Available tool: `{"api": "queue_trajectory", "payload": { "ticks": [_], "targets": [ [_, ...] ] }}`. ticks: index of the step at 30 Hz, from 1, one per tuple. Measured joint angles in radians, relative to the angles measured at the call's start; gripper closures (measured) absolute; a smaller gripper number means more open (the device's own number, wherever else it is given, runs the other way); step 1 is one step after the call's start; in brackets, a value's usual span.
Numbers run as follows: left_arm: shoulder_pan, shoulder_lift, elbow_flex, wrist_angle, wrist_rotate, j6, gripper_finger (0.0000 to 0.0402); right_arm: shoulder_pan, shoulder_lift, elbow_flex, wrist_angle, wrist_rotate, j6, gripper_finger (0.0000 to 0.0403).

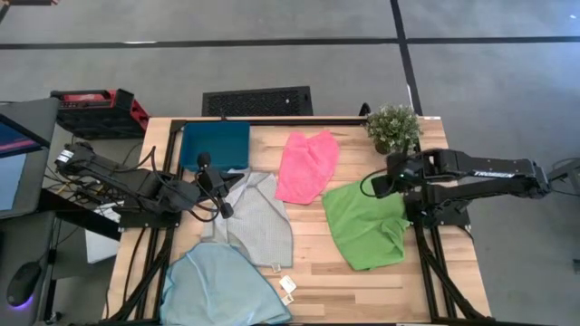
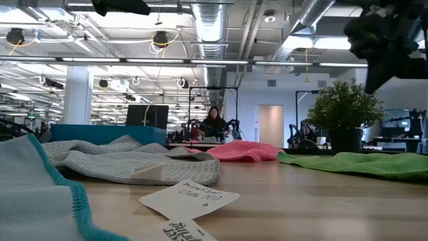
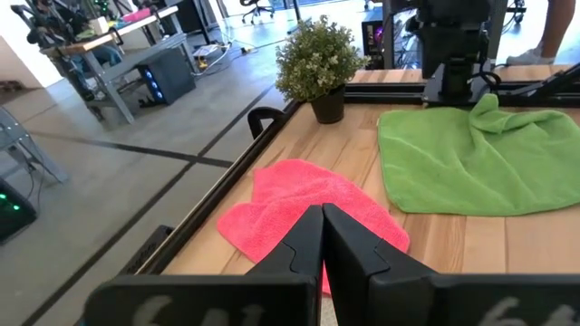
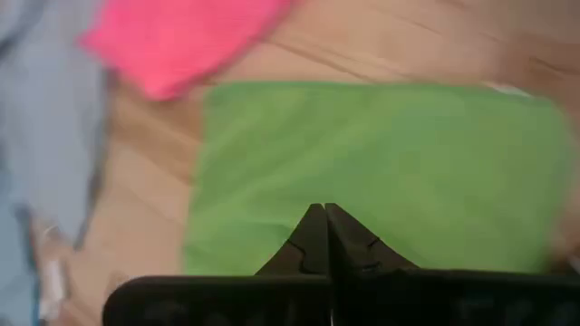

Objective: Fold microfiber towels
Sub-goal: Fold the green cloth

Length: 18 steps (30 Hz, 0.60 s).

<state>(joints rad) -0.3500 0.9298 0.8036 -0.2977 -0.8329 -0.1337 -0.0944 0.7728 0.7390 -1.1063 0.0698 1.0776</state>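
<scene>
None of the four towels is folded yet – the green towel (image 1: 365,225) lies spread on the table's right side, the pink towel (image 1: 307,165) crumpled beside it, the grey towel (image 1: 254,217) and light blue towel (image 1: 222,285) rumpled toward the left. The right gripper (image 4: 324,210) hangs above the green towel with its fingers pressed together and nothing between them (the left gripper (image 3: 322,213), likewise closed and empty, waits near the teal tray (image 1: 215,146)). I judge the green towel is the first fold – the next move calls for opening the fingers and dropping onto one edge.
</scene>
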Motion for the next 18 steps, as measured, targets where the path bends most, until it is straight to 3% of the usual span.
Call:
{"api": "queue_trajectory", "payload": {
  "ticks": [8, 18],
  "targets": [
    [0.0, 0.0, 0.0, -0.001, 0.0, 0.017, 0.0402, -0.065, 0.058, 0.007, -0.031, -0.026, 0.058, 0.0357],
    [0.0, 0.0, 0.0, -0.006, 0.0, 0.017, 0.0402, -0.212, 0.109, 0.007, -0.074, -0.048, -0.002, 0.0297]
  ]
}}
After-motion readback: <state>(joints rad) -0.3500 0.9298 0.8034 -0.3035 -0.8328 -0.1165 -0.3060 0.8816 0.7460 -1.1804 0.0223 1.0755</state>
